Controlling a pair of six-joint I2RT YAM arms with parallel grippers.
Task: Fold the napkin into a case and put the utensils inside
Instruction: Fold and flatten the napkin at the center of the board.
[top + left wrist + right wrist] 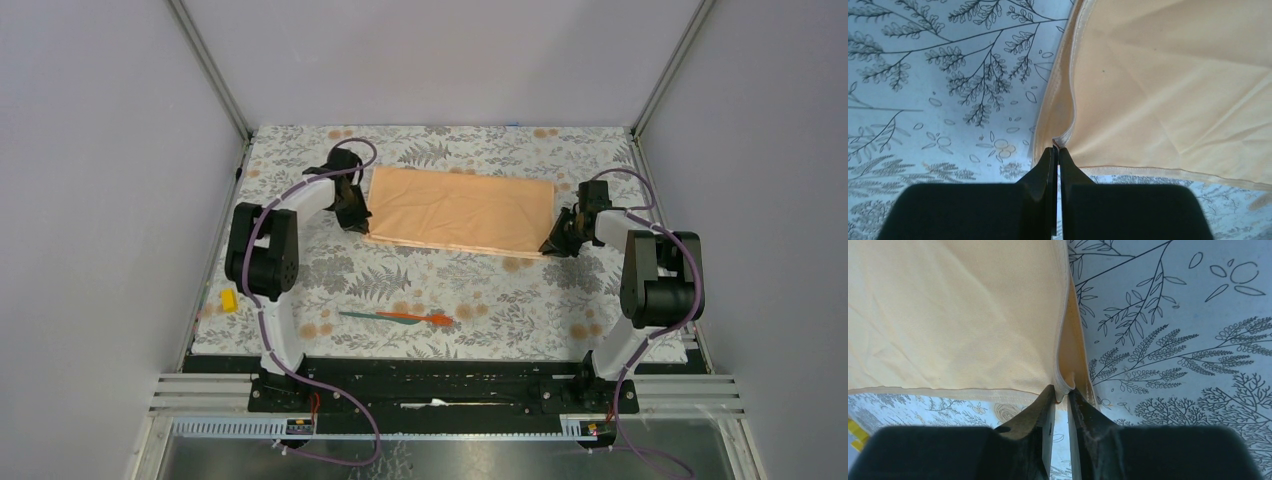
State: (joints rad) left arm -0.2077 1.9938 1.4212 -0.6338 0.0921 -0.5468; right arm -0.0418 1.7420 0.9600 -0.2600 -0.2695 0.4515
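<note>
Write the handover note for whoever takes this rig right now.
Left gripper: shut on the napkin's near-left corner.
Right gripper: pinching its near-right corner.
Napkin: folded into a layered rectangle, flat at the far middle of the tablecloth.
Utensils: lying together nearer the arm bases, outside the napkin.
Done: a first fold. Left: fold further, then tuck the utensils inside.

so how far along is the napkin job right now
Early. The napkin looks folded once into a rectangle, two layers showing at its side edges. In hand: the left gripper and right gripper each pinch a near corner of it. Left: more folds to narrow it, then the utensils, lying on the tablecloth nearer the arms, go inside.
</note>
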